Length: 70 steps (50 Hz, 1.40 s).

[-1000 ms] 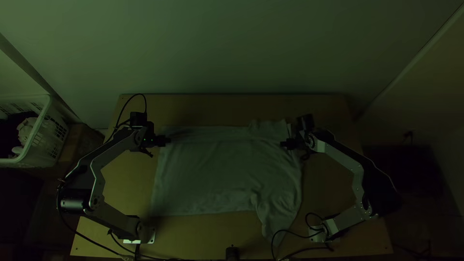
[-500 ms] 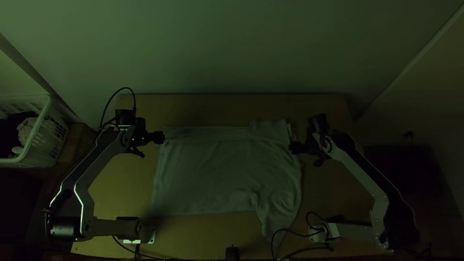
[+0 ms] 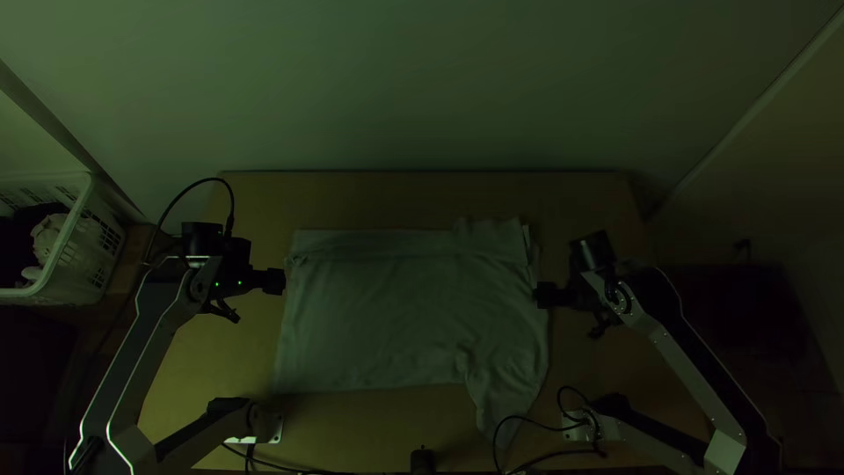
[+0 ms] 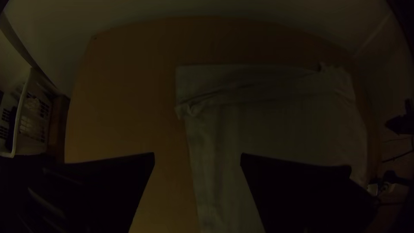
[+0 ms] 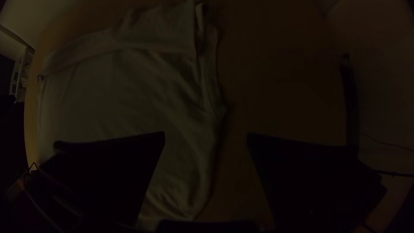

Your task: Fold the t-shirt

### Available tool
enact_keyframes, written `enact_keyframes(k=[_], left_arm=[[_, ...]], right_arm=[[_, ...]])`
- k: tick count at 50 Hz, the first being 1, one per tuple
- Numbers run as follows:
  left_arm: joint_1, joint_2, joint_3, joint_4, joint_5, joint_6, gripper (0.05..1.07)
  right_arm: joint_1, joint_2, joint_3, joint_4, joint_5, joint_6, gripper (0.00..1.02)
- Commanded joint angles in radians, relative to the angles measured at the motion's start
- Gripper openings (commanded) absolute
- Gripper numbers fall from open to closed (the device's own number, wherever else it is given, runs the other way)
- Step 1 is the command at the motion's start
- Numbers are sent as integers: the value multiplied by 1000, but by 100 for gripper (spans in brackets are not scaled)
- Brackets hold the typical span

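The left claw [image 4: 197,156] and right claw [image 5: 206,135] are both seen with fingers apart and nothing gripped, and have been drawn back from the t-shirt [image 3: 396,308], toward its near side and outward. The left is now held just off the hem end, the right by the neck end. The cloth is left lying flat, its far strip [image 3: 378,244] apparently turned over, so that fold can be judged released; the near sleeve [image 3: 505,405] is still spread out and should be tucked in next. The t-shirt is carried by the light wooden tabletop [image 3: 422,198]. Beyond it a pale wall [image 3: 422,88] is seen; well off its hem end, a white basket [image 3: 86,230] is placed.
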Motion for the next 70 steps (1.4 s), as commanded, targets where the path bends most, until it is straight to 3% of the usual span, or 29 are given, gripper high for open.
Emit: enact_keyframes(k=[1,8,15,22,43,70], left_arm=[[-5,-21,-44,-63,10,23,101],[-8,-63,-69,-142,11,26,101],[-39,-111,-96,-218,10,29,101],[-62,-109,-107,-361,10,28,101],[-131,-119,-267,-442,-50,57,102],[-188,-36,-274,-471,-71,118,102]], right_arm=[[53,-34,-49,-61,5,82,87],[114,-84,-122,-84,-7,163,87],[118,-117,-187,-113,-83,254,87],[137,-140,-236,-116,-99,274,87],[172,-100,-317,-131,-170,269,87],[204,-30,-415,-133,-386,249,86]])
